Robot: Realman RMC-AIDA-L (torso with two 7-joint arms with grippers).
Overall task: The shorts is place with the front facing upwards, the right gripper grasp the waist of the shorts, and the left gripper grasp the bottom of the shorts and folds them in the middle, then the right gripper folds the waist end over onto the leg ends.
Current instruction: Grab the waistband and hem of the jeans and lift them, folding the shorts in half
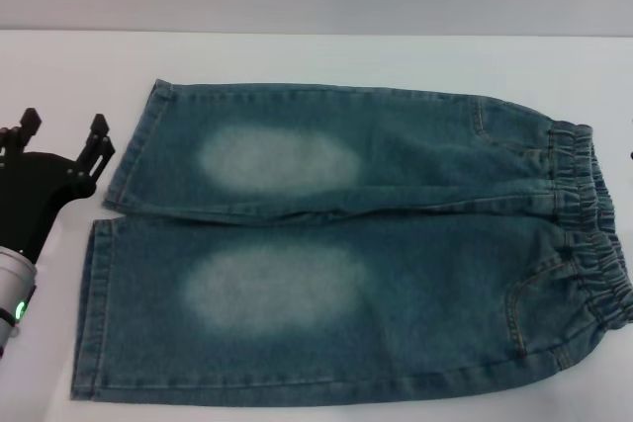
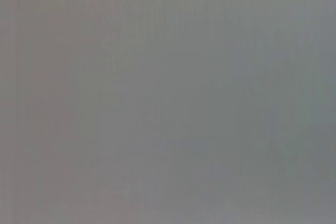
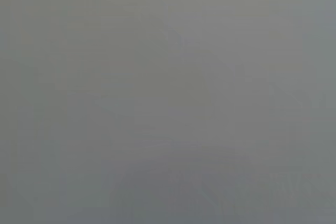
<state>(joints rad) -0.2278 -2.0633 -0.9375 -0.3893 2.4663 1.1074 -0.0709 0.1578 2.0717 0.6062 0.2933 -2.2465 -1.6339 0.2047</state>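
We saw the shorts [image 1: 346, 254] spread flat and front up on the white table [image 1: 59, 66], unfolded, the blue denim marked by a pale faded oval on each leg. The waist of the shorts [image 1: 591, 229], a puckered darker band, lay at the end of the garment on the robot's right, with curved pocket seams just inside it. The bottom of the shorts [image 1: 99, 313], two straight stitched hems, lay at the opposite end, the far leg's hem set slightly farther in than the near one. A narrow dark gap ran between the two legs from the hems toward the crotch.

The left gripper [image 1: 64, 135] stood on the table side of the hems, just beside the far leg's hem and apart from the cloth. Its two black prongs pointed away from the robot and were spread, with nothing between them. The silver wrist with its green ring showed below it, level with the near leg's hem and to its left.

Of the right gripper we saw nothing. Both wrist views showed only a plain grey field, with nothing we could make out.

No containers stood near the shorts.
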